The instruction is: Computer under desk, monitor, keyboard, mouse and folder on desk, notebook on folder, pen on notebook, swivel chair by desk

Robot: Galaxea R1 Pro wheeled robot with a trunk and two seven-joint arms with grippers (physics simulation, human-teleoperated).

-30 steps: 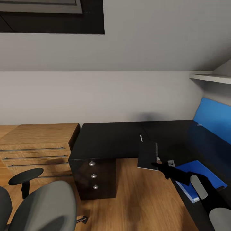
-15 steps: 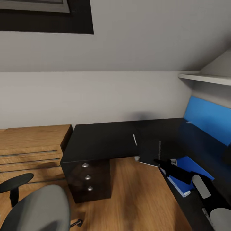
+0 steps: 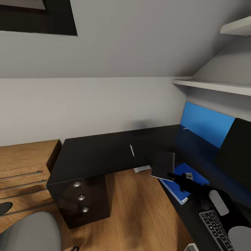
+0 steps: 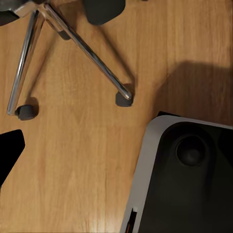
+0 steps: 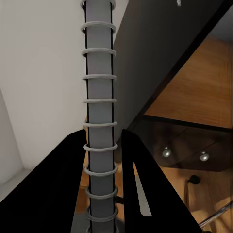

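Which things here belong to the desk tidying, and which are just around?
Job: glossy black L-shaped desk; spiral-bound dark notebook in right gripper; flat bright blue folder; black keyboard; slim white pen; grey padded swivel chair.
Idle: light-wood drawer cabinet; white wall shelf.

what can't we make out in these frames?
- Folder, head view: partly covered by the notebook held in the right gripper.
- Keyboard and monitor, head view: cut off by the frame edge.
- Swivel chair, head view: cut by the bottom edge.
- Pen, head view: too small for detail.
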